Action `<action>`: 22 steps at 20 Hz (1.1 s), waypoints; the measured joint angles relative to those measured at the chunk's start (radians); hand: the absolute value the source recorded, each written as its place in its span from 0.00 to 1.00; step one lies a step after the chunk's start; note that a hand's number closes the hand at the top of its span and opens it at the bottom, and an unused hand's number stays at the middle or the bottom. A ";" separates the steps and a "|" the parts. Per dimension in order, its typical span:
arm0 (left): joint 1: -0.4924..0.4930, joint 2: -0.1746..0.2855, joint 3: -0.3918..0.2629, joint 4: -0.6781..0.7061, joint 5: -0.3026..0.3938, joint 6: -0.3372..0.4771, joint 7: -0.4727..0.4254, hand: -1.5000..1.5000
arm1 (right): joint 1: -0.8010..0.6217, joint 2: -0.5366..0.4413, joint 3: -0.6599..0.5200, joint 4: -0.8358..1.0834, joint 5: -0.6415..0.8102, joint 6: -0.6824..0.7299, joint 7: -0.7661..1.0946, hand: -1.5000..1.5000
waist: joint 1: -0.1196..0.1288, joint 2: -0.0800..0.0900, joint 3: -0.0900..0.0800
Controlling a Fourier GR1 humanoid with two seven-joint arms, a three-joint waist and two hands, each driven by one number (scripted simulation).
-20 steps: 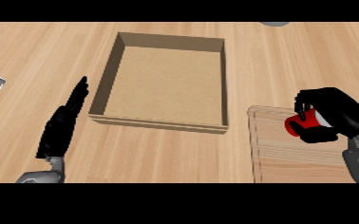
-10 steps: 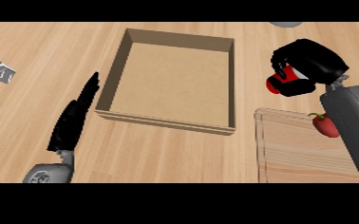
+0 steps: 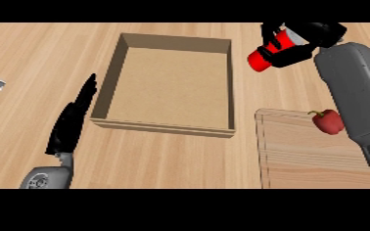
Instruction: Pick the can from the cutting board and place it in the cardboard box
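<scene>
1. One red cylindrical can (image 3: 262, 58), near the wooden worktop's (image 3: 180, 161) far right corner.
2. One open brown cardboard box (image 3: 162, 127), mid-worktop.
3. One pale wooden cutting board (image 3: 303, 161), at the near right corner.
4. One red bell pepper (image 3: 329, 121), on the board's far right part.
5. Two black hands: left hand (image 3: 69, 122) by the near left edge, right hand (image 3: 303, 54) curled round the can.
6. Two grey forearms.

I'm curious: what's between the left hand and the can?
The box lies between the left hand and the can, in the head view.
</scene>
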 measured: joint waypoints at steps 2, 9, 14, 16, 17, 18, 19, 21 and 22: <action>0.004 0.003 0.006 -0.006 0.005 -0.002 0.005 0.50 | -0.053 0.029 -0.018 0.050 -0.041 0.024 -0.025 1.00 | -0.008 -0.004 0.000; 0.052 0.003 0.015 -0.042 0.003 0.006 0.019 0.50 | -0.242 0.096 -0.045 0.179 -0.128 0.082 -0.026 1.00 | -0.041 -0.016 -0.002; 0.073 0.006 0.031 -0.049 0.009 0.005 0.012 0.50 | -0.340 0.182 -0.036 0.244 -0.137 0.075 0.019 1.00 | -0.058 -0.020 -0.002; 0.073 0.005 0.033 -0.037 0.003 0.010 0.001 0.50 | -0.377 0.212 -0.029 0.268 -0.131 0.072 0.039 1.00 | -0.062 -0.020 -0.003; 0.075 0.008 0.035 -0.053 0.006 0.005 0.014 0.50 | -0.392 0.230 -0.025 0.279 -0.128 0.071 0.051 1.00 | -0.062 -0.021 -0.003; 0.067 0.000 0.034 -0.031 0.002 0.011 0.002 0.50 | -0.403 0.252 -0.021 0.289 -0.124 0.063 0.060 1.00 | -0.065 -0.021 -0.003; 0.066 -0.002 0.032 -0.026 -0.002 0.014 -0.003 0.50 | -0.418 0.270 -0.018 0.307 -0.118 0.056 0.064 1.00 | -0.064 -0.020 -0.003; 0.060 -0.005 0.033 -0.016 -0.004 0.015 -0.004 0.50 | -0.444 0.317 -0.009 0.325 -0.111 0.047 0.095 1.00 | -0.067 -0.021 -0.003; 0.062 -0.002 0.037 -0.017 0.000 0.011 -0.006 0.50 | -0.452 0.336 -0.002 0.336 -0.103 0.041 0.103 1.00 | -0.066 -0.021 -0.003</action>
